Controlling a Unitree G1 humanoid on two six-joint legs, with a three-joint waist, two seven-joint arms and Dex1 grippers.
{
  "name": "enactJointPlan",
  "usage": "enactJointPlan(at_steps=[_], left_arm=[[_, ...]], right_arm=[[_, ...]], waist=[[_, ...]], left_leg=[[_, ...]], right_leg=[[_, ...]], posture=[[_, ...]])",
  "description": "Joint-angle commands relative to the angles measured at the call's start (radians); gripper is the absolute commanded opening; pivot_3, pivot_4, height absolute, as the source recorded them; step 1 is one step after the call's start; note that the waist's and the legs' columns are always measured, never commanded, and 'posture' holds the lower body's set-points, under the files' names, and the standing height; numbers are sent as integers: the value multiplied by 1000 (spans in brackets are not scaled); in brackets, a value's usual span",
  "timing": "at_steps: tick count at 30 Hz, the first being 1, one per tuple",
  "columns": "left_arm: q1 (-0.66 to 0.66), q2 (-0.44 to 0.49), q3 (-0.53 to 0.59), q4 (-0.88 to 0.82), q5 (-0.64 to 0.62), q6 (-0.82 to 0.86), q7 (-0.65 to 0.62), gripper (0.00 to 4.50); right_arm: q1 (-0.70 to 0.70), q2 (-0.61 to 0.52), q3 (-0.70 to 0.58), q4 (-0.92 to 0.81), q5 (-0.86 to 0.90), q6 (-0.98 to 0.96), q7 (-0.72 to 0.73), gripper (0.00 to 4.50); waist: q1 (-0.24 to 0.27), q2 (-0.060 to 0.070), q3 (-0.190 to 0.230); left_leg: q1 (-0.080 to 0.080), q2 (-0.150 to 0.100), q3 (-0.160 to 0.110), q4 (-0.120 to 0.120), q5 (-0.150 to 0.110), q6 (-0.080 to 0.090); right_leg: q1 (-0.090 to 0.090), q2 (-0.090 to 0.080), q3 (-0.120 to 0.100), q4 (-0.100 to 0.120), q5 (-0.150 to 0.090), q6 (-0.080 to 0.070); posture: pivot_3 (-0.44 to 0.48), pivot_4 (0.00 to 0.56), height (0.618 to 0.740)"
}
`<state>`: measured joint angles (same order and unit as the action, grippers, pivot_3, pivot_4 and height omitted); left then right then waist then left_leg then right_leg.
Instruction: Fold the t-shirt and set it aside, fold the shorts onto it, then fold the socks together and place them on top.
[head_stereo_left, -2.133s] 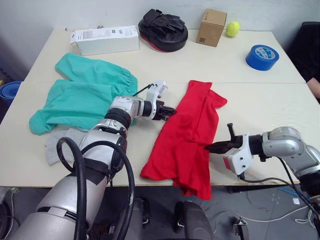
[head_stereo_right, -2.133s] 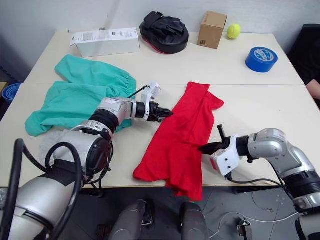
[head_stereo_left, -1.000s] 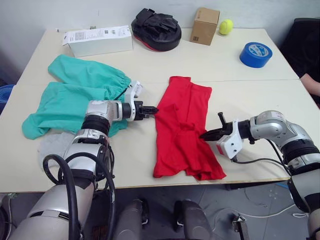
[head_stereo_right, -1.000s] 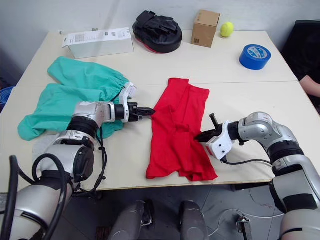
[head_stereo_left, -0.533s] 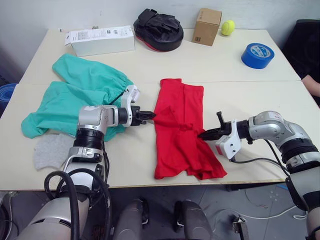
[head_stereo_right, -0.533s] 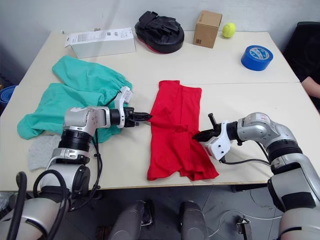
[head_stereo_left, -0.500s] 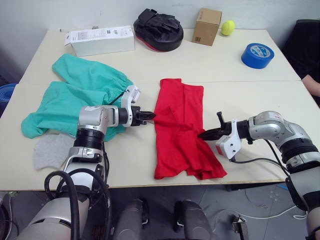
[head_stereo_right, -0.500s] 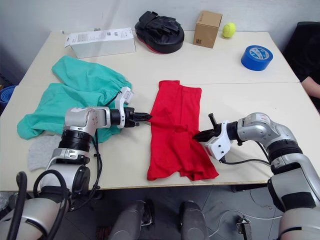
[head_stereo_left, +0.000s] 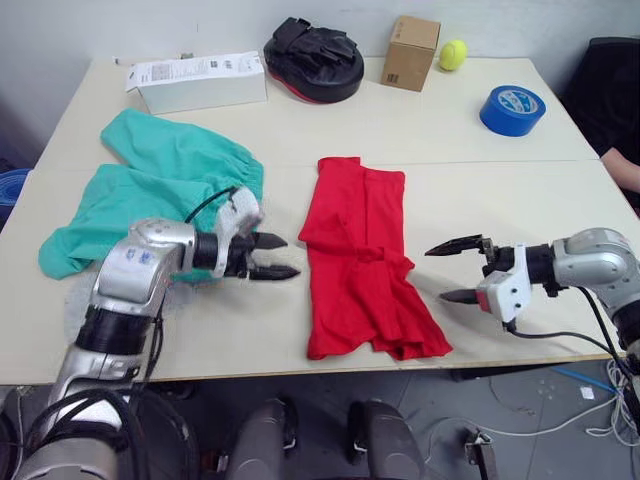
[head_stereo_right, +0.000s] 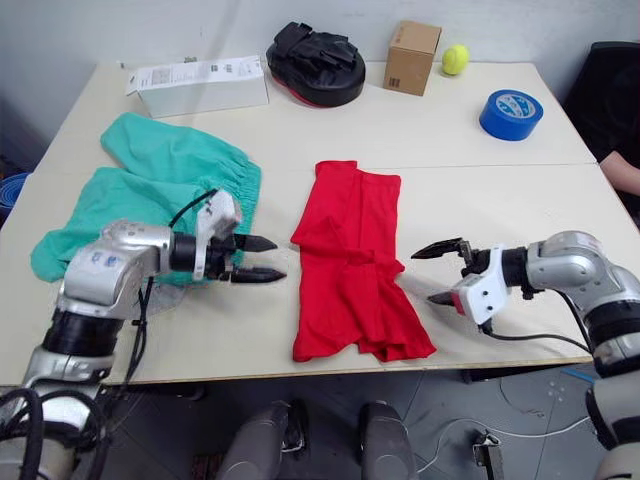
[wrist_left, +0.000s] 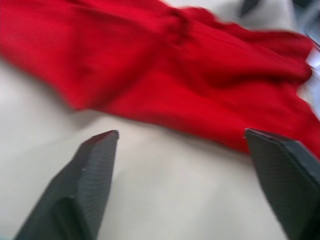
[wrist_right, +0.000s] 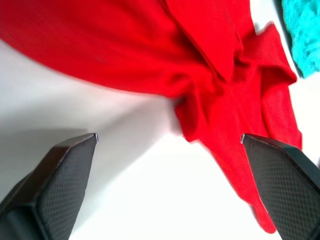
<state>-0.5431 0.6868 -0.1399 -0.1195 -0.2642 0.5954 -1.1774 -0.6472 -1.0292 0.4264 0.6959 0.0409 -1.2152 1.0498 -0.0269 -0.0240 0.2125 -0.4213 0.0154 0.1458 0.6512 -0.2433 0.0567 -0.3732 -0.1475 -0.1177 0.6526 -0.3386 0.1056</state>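
- Your left gripper (head_stereo_left: 277, 256) has its two black fingers spread wide with nothing between them; it hovers over bare table just beside the left edge of the t-shirt (head_stereo_left: 362, 258), not touching it.
- Your right gripper (head_stereo_left: 458, 270) is likewise spread wide and empty, its tips pointing at the t-shirt's right edge from just beside it, apart from the cloth.
- The t-shirt lies between your two grippers on the front half of the table (head_stereo_left: 560, 200), folded lengthwise into a narrow strip that runs away from you, with its near end flaring wider and rumpled close to the table's front edge.
- The shorts (head_stereo_left: 160, 188) lie spread out to the left, behind your left arm, with the gathered waistband facing the t-shirt.
- A bit of light grey fabric, the socks (head_stereo_right: 167, 295), peeks out under your left forearm near the shorts; you cannot tell how they lie.
- Along the far side of the table stand a white box (head_stereo_left: 196, 80), a black padded mitt (head_stereo_left: 312, 57), a small cardboard box (head_stereo_left: 410, 52), a tennis ball (head_stereo_left: 451, 54) and a roll of blue tape (head_stereo_left: 511, 109).
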Motion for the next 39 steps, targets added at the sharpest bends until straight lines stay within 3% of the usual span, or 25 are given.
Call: enactJointPlan(at_steps=[1,9,12,17,27,33,37,39], left_arm=[[36,23,-40,-50,52,-264,-57,4487],[-29,-4,-165,194,256,-917,-70,4487],[-53,-14,-192,286,291,-1088,-69,4487],[-86,-51,-217,385,312,-1256,-44,4487],[-105,-113,-278,437,341,-1418,-21,4487],[-124,-124,-311,472,343,-1446,-29,2966],[-125,-122,-321,474,333,-1434,-34,1622],[-123,-122,-321,470,324,-1414,-39,942]], right_arm=[[62,-49,-24,-64,63,-19,24,4500],[87,-32,-28,-2,-43,-202,-27,4500],[80,-25,-20,18,-82,-248,-56,4500],[78,-12,-7,15,-122,-282,-115,4500],[68,37,34,-48,-198,-319,-210,4500],[70,62,71,-91,-230,-303,-240,4500],[71,55,86,-98,-228,-285,-255,3564],[72,51,94,-104,-225,-276,-263,2807]], waist=[[3,0,0],[-1,2,-1],[-1,2,-1],[0,2,-1],[-1,2,-1],[0,2,-1],[0,2,-1],[0,2,-1]], left_leg=[[0,0,0,0,0,0],[0,-1,0,0,0,0],[0,-1,0,0,0,1],[0,0,0,2,0,1],[1,0,-1,3,-1,2],[2,0,-1,3,-1,2],[2,0,-2,4,-1,2],[2,0,-2,4,-1,3]], right_leg=[[0,-1,0,0,0,0],[0,-1,-1,0,0,0],[0,-1,-1,0,0,0],[1,-1,-2,0,0,0],[2,-1,-3,1,0,0],[3,-1,-3,1,0,0],[4,-1,-4,1,0,0],[5,-1,-4,1,0,0]], posture=[[0,150,740],[0,150,740],[0,150,740],[0,150,740],[0,150,740],[0,150,740],[0,150,740],[0,150,740]])
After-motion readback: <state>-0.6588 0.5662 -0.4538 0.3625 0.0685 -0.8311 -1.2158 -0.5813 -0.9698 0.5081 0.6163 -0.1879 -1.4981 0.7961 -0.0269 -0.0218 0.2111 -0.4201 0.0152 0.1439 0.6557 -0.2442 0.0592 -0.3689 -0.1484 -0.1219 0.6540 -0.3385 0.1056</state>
